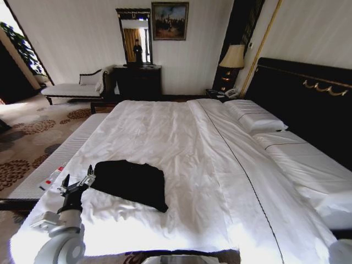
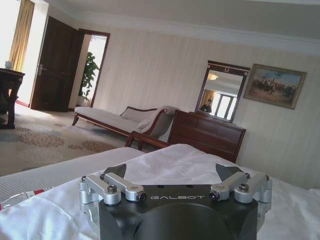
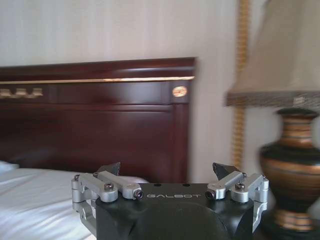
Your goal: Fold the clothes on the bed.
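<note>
— One soft black folded T-shirt [image 1: 132, 182] lies flat on the large white-sheeted bed [image 1: 181, 143], near its foot corner.

— And the left gripper [image 1: 77, 183]?

— Just beside the shirt, metal fingers spread, empty. Its wrist view faces a dark wooden dresser [image 2: 207, 136].

— The right gripper [image 3: 170, 172]?

— Spread too, facing the glossy dark headboard [image 3: 95, 120].

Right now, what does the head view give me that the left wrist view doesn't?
Head view alone: the black T-shirt lying folded on the duvet just beside the left gripper, plus the pillows and headboard. In both views: the dark door and potted plant, and the left gripper's fingers standing open, holding nothing. Both show the bed, chaise bench, dresser, mirror and painting.
</note>
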Available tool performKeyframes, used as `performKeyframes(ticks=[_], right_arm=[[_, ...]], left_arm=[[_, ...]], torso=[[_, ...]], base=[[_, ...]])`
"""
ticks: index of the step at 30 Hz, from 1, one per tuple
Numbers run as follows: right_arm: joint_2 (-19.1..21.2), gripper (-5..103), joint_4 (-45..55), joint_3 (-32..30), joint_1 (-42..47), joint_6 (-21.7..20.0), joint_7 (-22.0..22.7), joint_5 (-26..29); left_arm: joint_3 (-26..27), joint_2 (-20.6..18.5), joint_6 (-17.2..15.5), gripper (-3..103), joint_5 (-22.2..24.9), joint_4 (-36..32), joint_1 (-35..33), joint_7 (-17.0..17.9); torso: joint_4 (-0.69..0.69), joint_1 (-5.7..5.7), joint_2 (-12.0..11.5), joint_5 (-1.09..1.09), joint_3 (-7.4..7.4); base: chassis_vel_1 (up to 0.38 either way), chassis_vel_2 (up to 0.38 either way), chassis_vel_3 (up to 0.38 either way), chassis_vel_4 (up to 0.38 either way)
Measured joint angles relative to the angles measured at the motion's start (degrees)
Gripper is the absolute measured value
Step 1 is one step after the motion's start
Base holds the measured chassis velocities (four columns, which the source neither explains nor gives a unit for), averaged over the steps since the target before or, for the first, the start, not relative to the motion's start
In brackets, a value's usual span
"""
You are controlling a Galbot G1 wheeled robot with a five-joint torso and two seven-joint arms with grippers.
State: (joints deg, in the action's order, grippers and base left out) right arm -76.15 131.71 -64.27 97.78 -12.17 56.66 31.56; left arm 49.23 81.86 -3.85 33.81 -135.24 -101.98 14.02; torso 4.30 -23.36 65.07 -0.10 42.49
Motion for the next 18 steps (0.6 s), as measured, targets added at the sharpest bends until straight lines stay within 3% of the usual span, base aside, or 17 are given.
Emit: performKeyframes(ticks=[2,5,7,9,13,14,15,16,18], right_arm=[[-0.08,100,-0.62,5.34,0.58,5.55,-6.71,-2.2],[-0.02,100,-0.81,8.59,1.28,9.24,-12.19,-3.38],[1.78,100,0.65,14.57,3.35,13.96,-21.96,-1.48],[2.33,100,1.11,15.43,3.83,14.23,-23.38,-0.67],[3.63,100,4.87,20.92,7.51,15.6,-37.98,3.02],[3.63,100,4.87,20.92,7.51,15.6,-37.98,3.02],[3.3,100,5.02,21.86,7.61,16.06,-39.52,2.28],[2.49,100,4.68,24.42,7.55,18.09,-42.57,-1.19],[2.56,100,2.18,27.48,5.88,21.76,-44.32,-7.18]], left_arm=[[-1.34,0.57,-0.8,100,-1.52,-0.34,-0.98,-0.27],[-2.09,-0.01,-2.48,100,-2.41,-0.97,-2.06,-0.34],[-3.45,-2.97,-4.22,100,-3.88,-2.31,-3.61,-2.04],[-3.61,-3.65,-4.22,100,-3.95,-2.43,-3.6,-2.23],[-3.11,-10.71,-2.08,100,-0.04,-2.91,-3.27,-4.14],[-3.11,-10.71,-2.08,100,-0.04,-2.91,-3.27,-4.14],[-3.06,-11.24,-1.77,100,0.45,-2.93,-3.22,-4.53],[-2.97,-11.8,-1.36,100,1.51,-3.28,-3.46,-5.93],[-3.62,-11.1,-1.11,100,2.89,-3.93,-3.88,-8.72]], torso=[[0.03,-0.01,0.0,0.0,0.0],[0.04,-0.01,-0.01,-0.02,0.0],[0.03,0.0,0.0,0.01,0.0],[0.02,0.0,0.0,-0.03,0.0],[0.07,0.0,0.0,-0.05,0.0],[0.07,0.0,0.0,-0.05,0.0],[0.07,0.0,0.0,-0.05,0.0],[0.07,-0.01,0.0,-0.01,0.0],[0.04,0.0,0.0,-0.01,0.0]], base=[[0.0,0.0,0.0,0.0],[0.0,0.0,0.0,0.0],[0.0,0.0,0.0,0.0],[0.0,0.0,0.0,0.0],[0.0,0.0,0.0,0.0],[0.0,0.0,0.0,0.0],[0.0,0.0,0.0,0.0],[0.0,0.0,0.0,0.0],[0.0,0.0,0.0,0.0]])
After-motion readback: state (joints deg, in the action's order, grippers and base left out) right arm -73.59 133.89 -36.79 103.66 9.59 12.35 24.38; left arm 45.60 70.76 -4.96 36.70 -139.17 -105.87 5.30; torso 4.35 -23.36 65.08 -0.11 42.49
